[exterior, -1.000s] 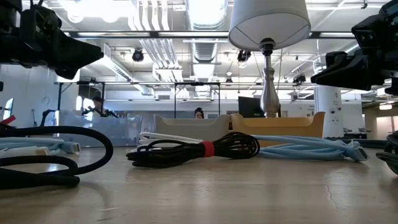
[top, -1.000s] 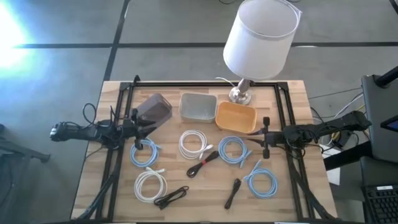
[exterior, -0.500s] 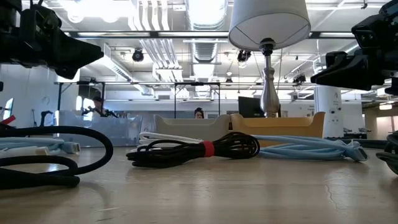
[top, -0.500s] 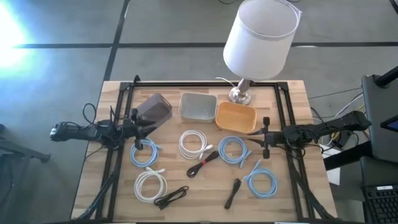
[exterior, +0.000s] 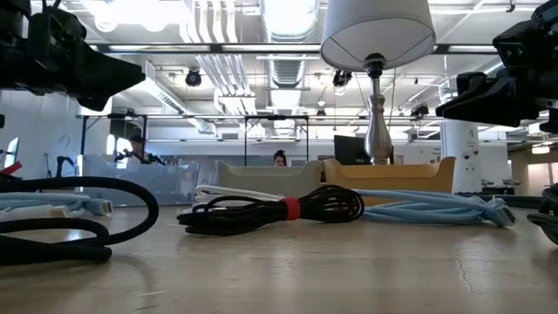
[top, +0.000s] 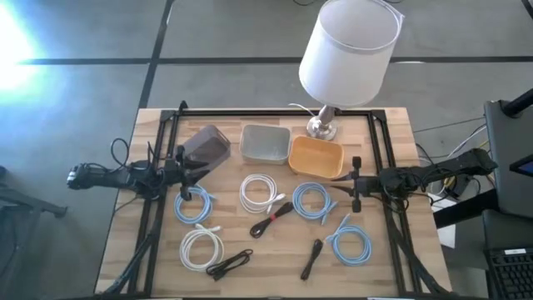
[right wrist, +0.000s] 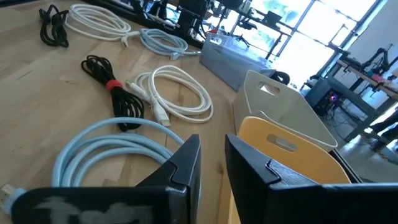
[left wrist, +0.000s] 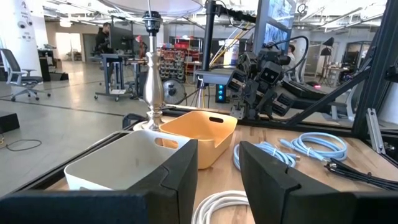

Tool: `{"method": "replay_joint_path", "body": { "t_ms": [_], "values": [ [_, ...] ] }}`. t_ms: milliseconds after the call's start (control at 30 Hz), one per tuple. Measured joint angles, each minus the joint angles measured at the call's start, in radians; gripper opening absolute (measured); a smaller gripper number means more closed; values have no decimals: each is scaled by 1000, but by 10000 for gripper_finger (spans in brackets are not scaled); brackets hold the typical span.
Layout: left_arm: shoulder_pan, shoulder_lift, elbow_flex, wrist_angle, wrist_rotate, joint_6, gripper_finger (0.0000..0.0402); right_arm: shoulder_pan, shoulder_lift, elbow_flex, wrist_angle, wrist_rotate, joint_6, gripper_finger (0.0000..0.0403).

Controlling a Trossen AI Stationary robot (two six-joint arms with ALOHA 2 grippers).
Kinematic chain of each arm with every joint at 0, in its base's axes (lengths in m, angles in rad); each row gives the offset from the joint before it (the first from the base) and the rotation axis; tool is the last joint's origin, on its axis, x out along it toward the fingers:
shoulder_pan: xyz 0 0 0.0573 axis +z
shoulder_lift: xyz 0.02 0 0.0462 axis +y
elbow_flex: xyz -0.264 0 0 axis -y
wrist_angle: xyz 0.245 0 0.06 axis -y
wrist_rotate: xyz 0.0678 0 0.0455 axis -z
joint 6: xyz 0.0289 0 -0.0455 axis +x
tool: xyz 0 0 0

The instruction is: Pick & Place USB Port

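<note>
The black cable bundle with a red tie (top: 271,222) lies near the tabletop's (top: 391,275) middle, its long axis slanting from the near-left up toward the far-right, between the white coil (top: 260,192) and the light-blue coil (top: 312,202). The left tool (top: 186,162) hangs above the left side, by the grey bin (top: 206,147), fingers slightly parted and empty. The right tool (top: 356,183) hangs above the right side near the orange bin (top: 316,157), fingers narrowly parted, empty.
</note>
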Motion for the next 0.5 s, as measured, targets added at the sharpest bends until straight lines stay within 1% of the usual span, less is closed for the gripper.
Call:
{"method": "replay_joint_path", "body": {
  "t_ms": [433, 500],
  "values": [
    [0, 0, 0, 1, 0, 0, 122, 0, 0, 0, 0, 0, -6, 84],
    [0, 0, 0, 1, 0, 0, 122, 0, 0, 0, 0, 8, -64, 86]
  ]
}}
